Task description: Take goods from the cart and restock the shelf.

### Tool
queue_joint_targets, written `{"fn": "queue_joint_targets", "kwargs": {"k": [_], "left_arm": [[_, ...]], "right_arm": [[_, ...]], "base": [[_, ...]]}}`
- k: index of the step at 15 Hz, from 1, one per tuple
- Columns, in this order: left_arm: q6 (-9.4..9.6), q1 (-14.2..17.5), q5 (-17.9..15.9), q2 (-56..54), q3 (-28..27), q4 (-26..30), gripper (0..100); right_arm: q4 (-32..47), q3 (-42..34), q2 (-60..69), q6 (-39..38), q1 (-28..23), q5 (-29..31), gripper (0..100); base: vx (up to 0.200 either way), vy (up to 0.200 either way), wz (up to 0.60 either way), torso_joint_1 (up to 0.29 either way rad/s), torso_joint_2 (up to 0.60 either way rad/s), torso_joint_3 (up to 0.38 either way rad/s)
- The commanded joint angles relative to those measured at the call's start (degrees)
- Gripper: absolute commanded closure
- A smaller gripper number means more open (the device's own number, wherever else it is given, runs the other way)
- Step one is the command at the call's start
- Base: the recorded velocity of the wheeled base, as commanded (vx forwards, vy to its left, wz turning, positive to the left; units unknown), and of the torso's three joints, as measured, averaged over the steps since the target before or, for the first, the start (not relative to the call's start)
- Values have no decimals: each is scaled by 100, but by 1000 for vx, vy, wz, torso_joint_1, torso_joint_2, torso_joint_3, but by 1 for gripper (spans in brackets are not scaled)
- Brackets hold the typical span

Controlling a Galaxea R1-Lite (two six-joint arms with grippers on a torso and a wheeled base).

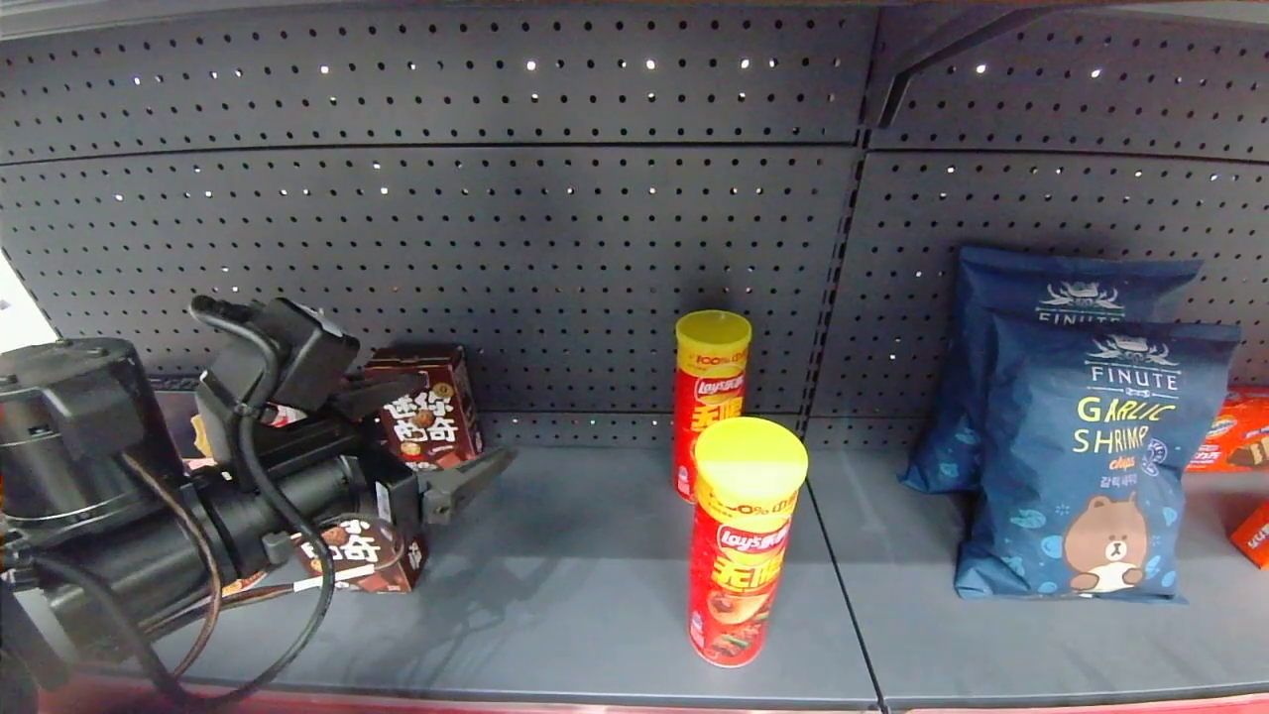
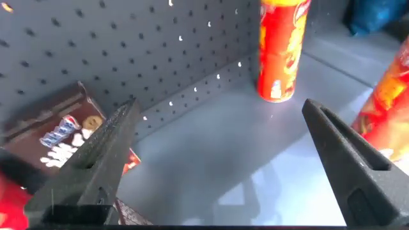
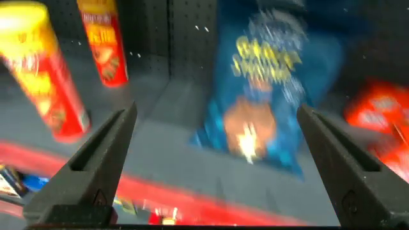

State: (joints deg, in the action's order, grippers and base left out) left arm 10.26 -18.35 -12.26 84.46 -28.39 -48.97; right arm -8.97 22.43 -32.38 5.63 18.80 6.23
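Note:
My left gripper stands open and empty at the left of the grey shelf board, right beside an upright brown snack box. A second brown box lies under the arm. In the left wrist view the left gripper is spread over bare shelf, with the brown box beside one finger and a red chip can farther off. My right gripper is open and empty, out in front of the shelf, facing a blue chip bag.
Two red chip cans with yellow lids stand mid-shelf, one near the front and one behind. Two blue bags lean at the right, with orange boxes beyond. Perforated back panel; red front edge.

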Motion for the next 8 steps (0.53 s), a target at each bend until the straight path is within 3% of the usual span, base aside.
{"fn": "queue_joint_targets", "kwargs": {"k": [1,4,8], "left_arm": [[2,-222,391,-166,44,-7,0],[2,-283,558,-78,-26,-16,0],[-16,-336,594,1,-8,-51,0]], "right_arm": [[-1423,446,-3099,-106,748,353,0],[-2047,86,-4110,-625,1733,1091,0],[-2100,279,-4734,-625,1952,1109,0]], "base": [[0,0,0,0,0,0],[0,0,0,0,0,0],[0,0,0,0,0,0]]}}
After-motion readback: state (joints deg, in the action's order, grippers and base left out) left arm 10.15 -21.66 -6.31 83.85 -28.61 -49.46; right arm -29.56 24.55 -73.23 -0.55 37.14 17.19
